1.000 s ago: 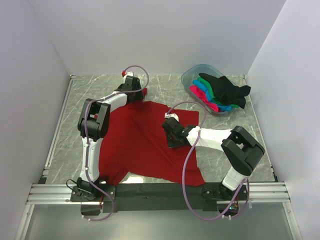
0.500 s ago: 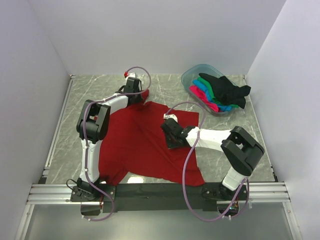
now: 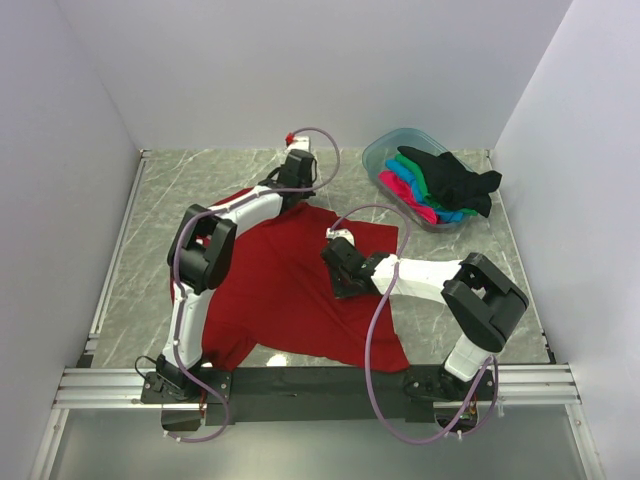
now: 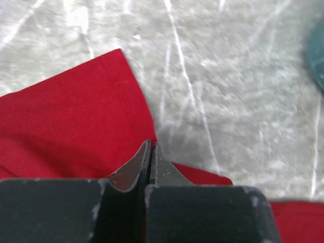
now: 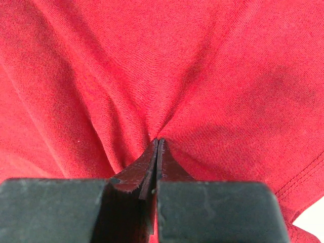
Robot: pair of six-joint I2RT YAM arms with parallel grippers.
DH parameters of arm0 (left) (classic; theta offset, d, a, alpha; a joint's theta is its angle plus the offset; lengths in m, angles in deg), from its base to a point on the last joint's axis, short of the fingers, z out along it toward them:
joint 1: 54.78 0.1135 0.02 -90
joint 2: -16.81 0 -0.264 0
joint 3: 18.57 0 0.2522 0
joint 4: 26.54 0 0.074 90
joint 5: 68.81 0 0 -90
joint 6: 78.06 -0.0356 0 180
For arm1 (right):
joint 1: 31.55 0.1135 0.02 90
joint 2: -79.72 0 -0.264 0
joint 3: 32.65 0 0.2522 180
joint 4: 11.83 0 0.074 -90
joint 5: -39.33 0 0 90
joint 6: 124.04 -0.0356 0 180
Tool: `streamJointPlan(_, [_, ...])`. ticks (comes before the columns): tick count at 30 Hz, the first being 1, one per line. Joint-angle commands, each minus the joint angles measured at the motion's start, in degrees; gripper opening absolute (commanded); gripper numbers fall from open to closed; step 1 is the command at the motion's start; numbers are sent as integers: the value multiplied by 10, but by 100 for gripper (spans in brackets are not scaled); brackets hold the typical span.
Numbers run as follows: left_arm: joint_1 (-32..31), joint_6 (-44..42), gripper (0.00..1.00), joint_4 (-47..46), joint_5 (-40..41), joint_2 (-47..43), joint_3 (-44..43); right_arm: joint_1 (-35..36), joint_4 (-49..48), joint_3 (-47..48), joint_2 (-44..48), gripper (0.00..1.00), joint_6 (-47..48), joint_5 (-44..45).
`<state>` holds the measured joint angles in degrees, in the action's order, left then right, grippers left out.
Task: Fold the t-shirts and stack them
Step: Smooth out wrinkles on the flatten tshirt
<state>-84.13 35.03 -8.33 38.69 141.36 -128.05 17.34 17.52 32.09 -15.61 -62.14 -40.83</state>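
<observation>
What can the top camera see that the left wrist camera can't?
Only the top camera shows the right gripper pinching the dark red t-shirt, and the black t-shirt draped over the tub. Only the left wrist camera shows the stitched hem up close. Both show the left gripper holding the red shirt's edge, and the marble table.

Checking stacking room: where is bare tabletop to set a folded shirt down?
Bare marble table at the far-left corner and down the left strip beside the spread dark red t-shirt. Crowded: the centre, and far right with the clear bluish plastic tub of shirts.
</observation>
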Motion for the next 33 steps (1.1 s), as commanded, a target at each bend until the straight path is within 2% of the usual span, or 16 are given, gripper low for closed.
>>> streamJointPlan(1, [-12, -10, 1, -6, -2, -10, 2, 13, 61, -31, -37, 0, -11, -37])
streamJointPlan(3, [-18, -4, 4, -1, -18, -7, 7, 14, 61, -29, -38, 0, -12, -38])
streamJointPlan(5, [-26, 1, 11, 5, -55, -8, 11, 16, 60, -29, -39, 0, -11, -38])
streamJointPlan(9, [-31, 12, 40, 1, -100, -33, 22, 16, 60, -28, -35, 0, -13, -38])
streamJointPlan(10, [-30, 13, 52, 1, -101, -49, 25, 16, 61, -29, -34, 0, -12, -37])
streamJointPlan(14, [-12, 15, 68, -8, -105, -88, 42, 17, 58, -34, -30, 0, -13, -36])
streamJointPlan(18, [31, 41, 71, 10, -77, -84, 44, 16, 56, -39, -21, 0, -15, -34])
streamJointPlan(22, [80, 57, 70, 10, -101, -48, 48, 17, 58, -38, -16, 0, -15, -31])
streamJointPlan(33, [107, 53, 68, 46, -181, 53, -36, 17, 67, -30, -18, 0, -15, -27])
